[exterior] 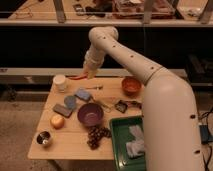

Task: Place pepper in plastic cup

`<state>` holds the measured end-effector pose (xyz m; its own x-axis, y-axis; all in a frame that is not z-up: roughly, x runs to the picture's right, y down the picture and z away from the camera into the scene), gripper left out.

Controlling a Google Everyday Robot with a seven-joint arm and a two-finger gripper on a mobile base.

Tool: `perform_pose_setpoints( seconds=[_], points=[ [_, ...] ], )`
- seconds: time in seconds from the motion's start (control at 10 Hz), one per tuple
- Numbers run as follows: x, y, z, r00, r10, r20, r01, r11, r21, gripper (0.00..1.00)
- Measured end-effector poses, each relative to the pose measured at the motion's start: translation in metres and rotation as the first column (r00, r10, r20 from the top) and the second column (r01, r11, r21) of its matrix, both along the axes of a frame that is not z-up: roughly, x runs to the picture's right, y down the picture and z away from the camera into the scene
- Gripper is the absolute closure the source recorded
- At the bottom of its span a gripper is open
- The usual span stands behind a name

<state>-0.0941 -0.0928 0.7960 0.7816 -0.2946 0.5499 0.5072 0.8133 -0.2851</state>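
The pepper [78,77] is a slender red-orange chili that sticks out to the left of my gripper [88,74] and hangs well above the table. My gripper is shut on the pepper's right end. The plastic cup [60,82] is a short whitish cylinder standing upright at the table's far left corner, a little left of and below the pepper's free tip. The pepper and the cup are apart.
On the wooden table [70,145] stand a purple bowl [90,114], an orange bowl [131,86], a round yellow-orange fruit [57,121], a metal cup [44,138], dark grapes [96,135], blue and grey blocks [82,94] and a green tray [120,145] with a white cloth.
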Motion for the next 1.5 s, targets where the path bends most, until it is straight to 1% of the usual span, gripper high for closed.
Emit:
perform_pose_setpoints(
  seconds=[0.2, 0.4, 0.5, 0.6, 0.8, 1.0, 1.3, 1.5],
  points=[
    [-0.006, 0.006, 0.005, 0.999, -0.037, -0.021, 0.037, 0.9993, 0.001, 1.00],
    [-0.018, 0.010, 0.005, 0.996, -0.084, -0.036, 0.085, 0.9962, 0.017, 1.00],
    [-0.030, 0.013, 0.004, 0.992, -0.119, -0.041, 0.120, 0.9924, 0.028, 1.00],
    [-0.035, 0.015, 0.005, 0.988, -0.143, -0.050, 0.145, 0.9888, 0.035, 1.00],
    [-0.044, 0.022, 0.009, 0.984, -0.172, -0.051, 0.173, 0.9842, 0.035, 1.00],
    [-0.057, 0.028, 0.010, 0.979, -0.199, -0.041, 0.200, 0.9790, 0.039, 1.00],
    [-0.072, 0.039, 0.015, 0.970, -0.240, -0.041, 0.242, 0.9688, 0.053, 1.00],
    [-0.076, 0.050, 0.023, 0.963, -0.263, -0.051, 0.265, 0.9631, 0.045, 1.00]
  ],
)
